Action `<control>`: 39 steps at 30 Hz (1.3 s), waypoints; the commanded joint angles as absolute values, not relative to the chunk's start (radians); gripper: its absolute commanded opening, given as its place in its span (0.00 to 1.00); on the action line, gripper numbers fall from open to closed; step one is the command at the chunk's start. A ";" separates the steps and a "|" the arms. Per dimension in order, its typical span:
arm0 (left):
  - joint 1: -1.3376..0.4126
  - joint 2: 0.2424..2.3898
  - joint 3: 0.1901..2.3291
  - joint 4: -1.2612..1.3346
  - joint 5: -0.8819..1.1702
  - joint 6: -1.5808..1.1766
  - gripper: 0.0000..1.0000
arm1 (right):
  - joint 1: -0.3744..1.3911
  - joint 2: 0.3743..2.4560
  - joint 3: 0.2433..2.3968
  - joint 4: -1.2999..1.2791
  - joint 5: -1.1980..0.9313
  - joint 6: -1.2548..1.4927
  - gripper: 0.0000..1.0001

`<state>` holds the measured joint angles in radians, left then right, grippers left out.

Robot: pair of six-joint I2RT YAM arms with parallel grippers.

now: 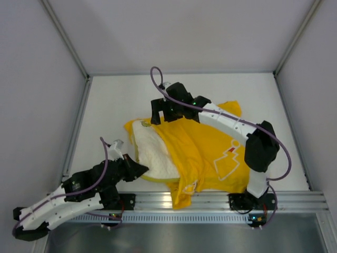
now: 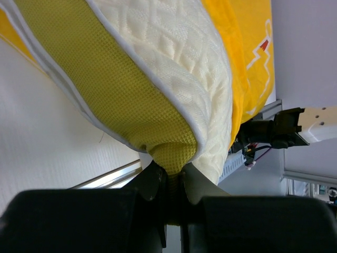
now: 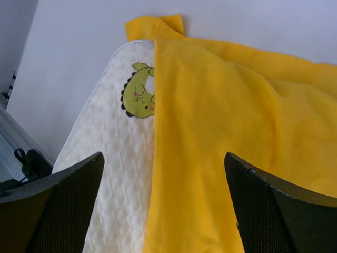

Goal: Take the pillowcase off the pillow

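The cream pillow (image 1: 154, 150) lies mid-table, its left part bare. The yellow pillowcase (image 1: 208, 150) with white prints covers its right part. My left gripper (image 1: 141, 169) is shut on the pillow's near left corner; in the left wrist view the jaws (image 2: 176, 167) pinch the olive mesh side band below the cream face (image 2: 179, 47), with the pillowcase (image 2: 247, 52) beyond. My right gripper (image 1: 160, 113) hovers open over the far edge. In the right wrist view it (image 3: 163, 158) straddles the pillowcase's (image 3: 237, 116) open edge beside the bare pillow (image 3: 113, 158), which bears a small green mark (image 3: 139, 90).
An aluminium rail (image 1: 210, 200) runs along the table's near edge, and a fold of the pillowcase hangs over it. Grey walls with metal posts (image 1: 73, 132) enclose the white table (image 1: 121, 100) on the left, right and back.
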<state>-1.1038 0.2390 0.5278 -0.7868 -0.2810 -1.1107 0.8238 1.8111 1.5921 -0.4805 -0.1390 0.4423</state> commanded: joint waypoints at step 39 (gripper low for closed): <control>-1.103 0.198 1.004 -1.046 -0.408 -1.008 0.00 | 0.382 1.803 1.387 -0.465 0.150 0.476 0.00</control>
